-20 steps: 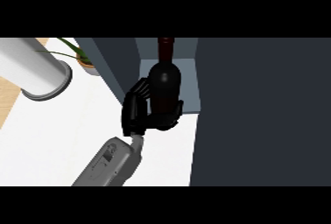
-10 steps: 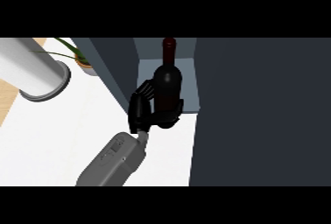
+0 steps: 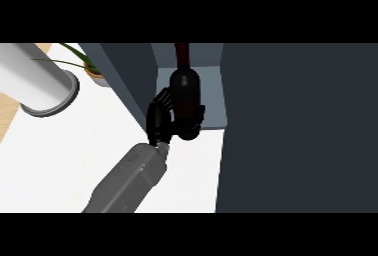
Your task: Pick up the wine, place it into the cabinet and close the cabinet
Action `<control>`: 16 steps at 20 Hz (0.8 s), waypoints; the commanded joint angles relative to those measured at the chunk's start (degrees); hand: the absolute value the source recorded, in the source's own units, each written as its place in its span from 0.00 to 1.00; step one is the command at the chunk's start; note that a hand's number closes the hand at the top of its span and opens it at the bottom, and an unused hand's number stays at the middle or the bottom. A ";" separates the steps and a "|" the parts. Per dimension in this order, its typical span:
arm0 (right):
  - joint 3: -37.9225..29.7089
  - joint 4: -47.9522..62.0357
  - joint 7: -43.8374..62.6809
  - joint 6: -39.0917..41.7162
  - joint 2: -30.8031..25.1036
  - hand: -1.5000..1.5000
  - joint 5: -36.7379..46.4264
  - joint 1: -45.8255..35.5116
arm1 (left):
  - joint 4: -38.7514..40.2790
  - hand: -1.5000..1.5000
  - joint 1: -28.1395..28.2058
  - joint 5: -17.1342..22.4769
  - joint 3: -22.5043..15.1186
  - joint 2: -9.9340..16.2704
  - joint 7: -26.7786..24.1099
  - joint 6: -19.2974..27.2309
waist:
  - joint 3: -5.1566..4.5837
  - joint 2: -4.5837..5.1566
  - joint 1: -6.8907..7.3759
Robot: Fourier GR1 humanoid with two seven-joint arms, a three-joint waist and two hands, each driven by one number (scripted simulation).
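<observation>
One hand point(image 3: 164, 116) shows on my feed, fingers curled around the dark wine bottle point(image 3: 184, 92), which is held at the mouth of the open cabinet point(image 3: 210, 75), its base not yet over the pale shelf, neck pointing away. I can read no label on the bottle.

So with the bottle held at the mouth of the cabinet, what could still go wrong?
1. The wine bottle is held at the front edge of the cabinet floor; released here, it might tip out or block the door.
2. The hand is curled round the bottle in a narrow opening, so pulling back could drag it or knock the left cabinet wall.
3. The dark door panel hides the right side.
</observation>
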 commanded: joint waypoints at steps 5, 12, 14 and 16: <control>-3.87 -5.46 -0.97 2.97 -0.82 0.00 -9.26 3.28 | 9.42 1.00 -8.26 5.95 1.35 0.00 -1.81 -0.12 | 0.07 0.10 -0.01; -1.76 -10.68 5.71 0.17 0.22 0.00 -8.76 1.24 | 13.15 1.00 -15.30 9.76 2.02 0.00 -0.23 1.92 | 0.00 0.11 -1.07; 0.34 -9.73 4.63 -0.39 1.54 0.00 -5.81 1.84 | 17.68 1.00 -18.20 6.89 5.20 0.00 1.20 -1.19 | 0.01 0.02 0.31; -0.21 -8.98 2.78 0.81 1.16 0.00 -6.60 3.06 | 18.41 1.00 -20.68 6.97 6.77 0.00 1.10 -1.04 | 0.05 0.00 0.37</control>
